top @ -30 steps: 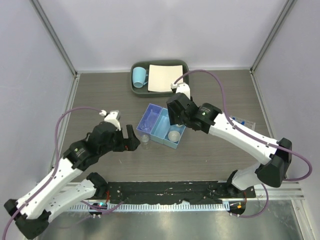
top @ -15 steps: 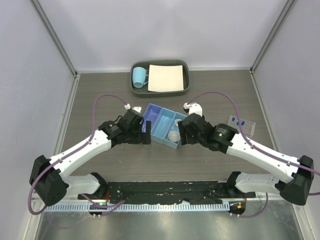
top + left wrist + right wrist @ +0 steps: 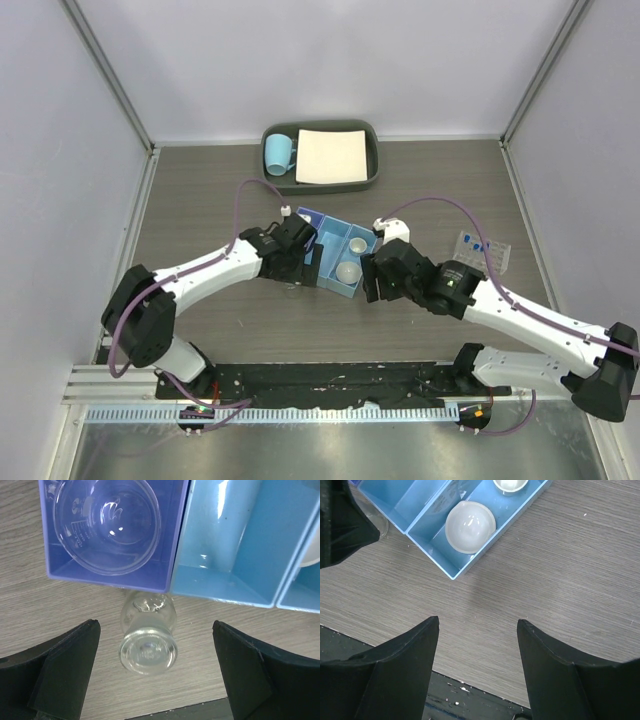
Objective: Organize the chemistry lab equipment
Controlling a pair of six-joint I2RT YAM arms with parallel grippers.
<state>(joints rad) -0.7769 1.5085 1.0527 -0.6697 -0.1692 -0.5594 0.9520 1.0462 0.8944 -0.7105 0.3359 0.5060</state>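
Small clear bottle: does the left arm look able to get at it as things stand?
Probably yes. The left hand is open, the small clear bottle stands between its fingers, nothing blocking; the blue box wall sits close behind.

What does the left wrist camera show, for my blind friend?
A small clear bottle stands on the wooden table between the open fingers of the left gripper, beside a blue box. A clear cup sits in the box's darker compartment.
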